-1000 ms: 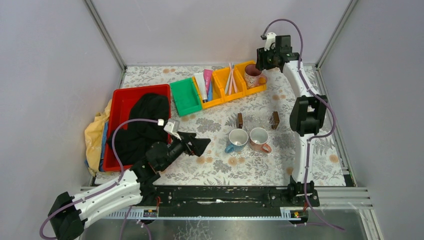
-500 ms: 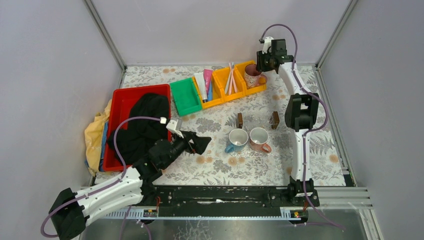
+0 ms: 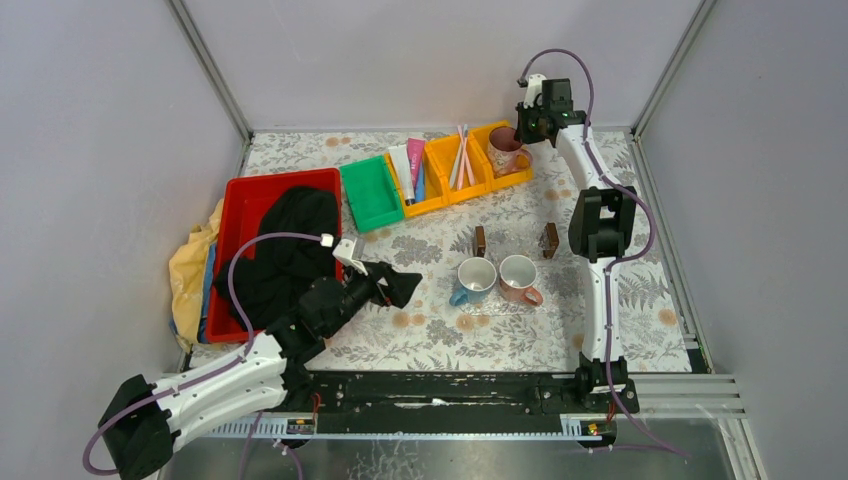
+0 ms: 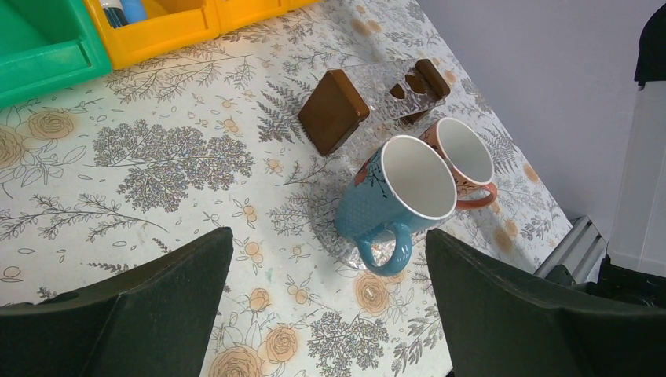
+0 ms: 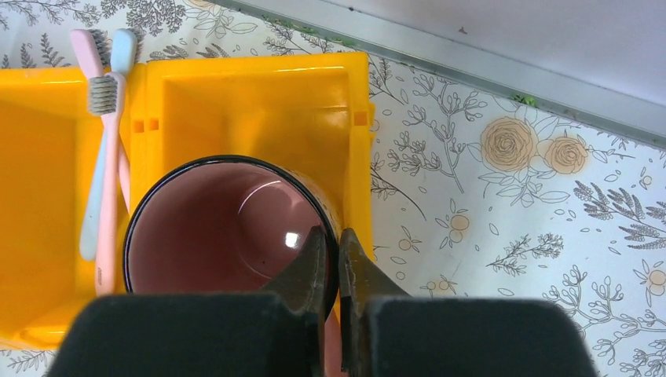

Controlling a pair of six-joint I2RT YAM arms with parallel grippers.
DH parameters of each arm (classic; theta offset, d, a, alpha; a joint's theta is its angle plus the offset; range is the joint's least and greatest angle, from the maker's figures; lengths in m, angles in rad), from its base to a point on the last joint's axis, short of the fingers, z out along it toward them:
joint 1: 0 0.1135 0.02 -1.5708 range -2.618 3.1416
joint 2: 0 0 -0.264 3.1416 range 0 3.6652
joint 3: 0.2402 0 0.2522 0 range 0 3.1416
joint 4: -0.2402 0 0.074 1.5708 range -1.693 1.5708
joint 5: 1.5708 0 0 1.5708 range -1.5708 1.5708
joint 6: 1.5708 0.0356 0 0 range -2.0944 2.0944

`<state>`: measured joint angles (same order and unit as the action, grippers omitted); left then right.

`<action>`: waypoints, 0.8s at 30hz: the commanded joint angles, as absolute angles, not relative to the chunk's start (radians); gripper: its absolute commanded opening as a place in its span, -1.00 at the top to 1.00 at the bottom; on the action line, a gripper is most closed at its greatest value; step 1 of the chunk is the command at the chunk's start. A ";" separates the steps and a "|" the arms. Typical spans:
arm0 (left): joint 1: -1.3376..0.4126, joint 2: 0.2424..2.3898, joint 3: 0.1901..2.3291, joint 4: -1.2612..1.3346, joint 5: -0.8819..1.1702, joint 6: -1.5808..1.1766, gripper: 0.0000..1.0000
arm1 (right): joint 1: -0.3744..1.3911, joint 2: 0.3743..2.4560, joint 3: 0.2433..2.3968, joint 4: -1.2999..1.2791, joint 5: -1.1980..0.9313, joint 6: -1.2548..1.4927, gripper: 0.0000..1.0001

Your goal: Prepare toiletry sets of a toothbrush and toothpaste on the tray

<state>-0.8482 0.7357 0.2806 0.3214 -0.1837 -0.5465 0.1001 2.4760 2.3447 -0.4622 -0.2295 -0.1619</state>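
Several toothbrushes [image 3: 461,155] [image 5: 102,149] lie in a yellow bin [image 3: 455,170] at the back, with toothpaste tubes [image 3: 410,165] in the bin to its left. A pink-lined mug [image 5: 212,228] [image 3: 505,152] stands in the rightmost yellow bin [image 5: 259,102]. My right gripper [image 5: 334,236] [image 3: 524,132] is shut on that mug's rim, one finger inside and one outside. The clear tray [image 4: 377,82] [image 3: 512,243] with brown ends carries a blue mug [image 4: 397,192] and an orange mug [image 4: 463,153]. My left gripper [image 4: 327,236] [image 3: 400,285] hovers open and empty, just left of the blue mug.
A red bin [image 3: 240,195] holding black cloth sits at the left, with yellow cloth [image 3: 190,270] beside it. A green bin [image 3: 370,192] stands next to the yellow ones. Brown blocks [image 4: 334,110] mark the tray's ends.
My right gripper has closed onto the pink-lined mug's rim after moving down. The left arm barely moved, still open.
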 commanded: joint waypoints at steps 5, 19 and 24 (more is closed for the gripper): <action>-0.838 0.725 0.325 0.339 -0.193 -0.525 -1.00 | 0.097 2.356 2.368 -0.378 -0.256 -0.197 1.00; -0.836 0.714 0.326 0.364 -0.165 -0.541 -1.00 | 0.097 2.156 2.348 -0.387 -0.327 -0.155 1.00; -0.836 0.683 0.305 0.397 -0.147 -0.567 -1.00 | 0.097 2.039 2.240 -0.382 -0.379 -0.112 1.00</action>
